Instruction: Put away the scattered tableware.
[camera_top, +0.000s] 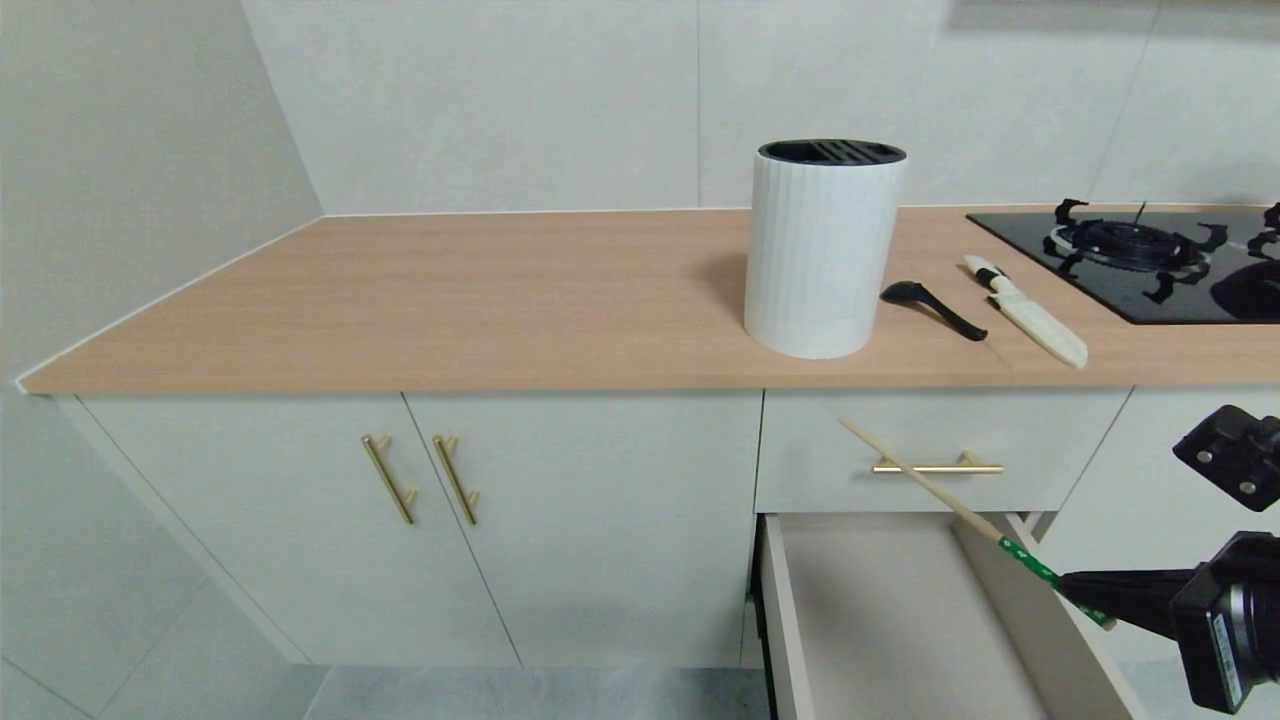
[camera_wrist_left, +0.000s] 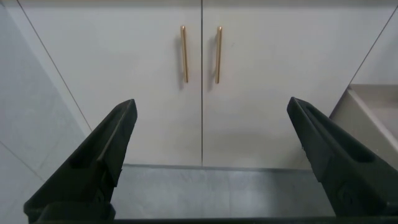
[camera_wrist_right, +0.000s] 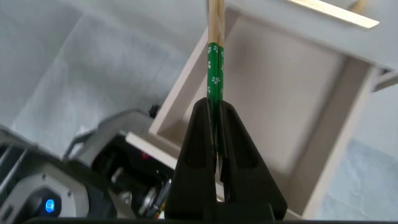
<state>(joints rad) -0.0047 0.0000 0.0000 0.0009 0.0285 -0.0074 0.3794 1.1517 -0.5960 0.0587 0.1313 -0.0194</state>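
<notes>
Above the open drawer (camera_top: 782, 610), we see the right gripper (camera_top: 1075, 590) clamped on the green ends of two chopsticks (camera_top: 930, 487). Their length slants upward, the bare tips toward the worktop's (camera_top: 500, 300) front edge. Our left wrist view adds the left gripper (camera_wrist_left: 211, 155), spread wide and holding nothing, before cupboard doors (camera_wrist_left: 261, 93).

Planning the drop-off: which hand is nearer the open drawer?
Right. The right hand, shut on the chopsticks, is by the right side of the open drawer. The left hand faces the double cabinet doors, the drawer off to one side.
</notes>
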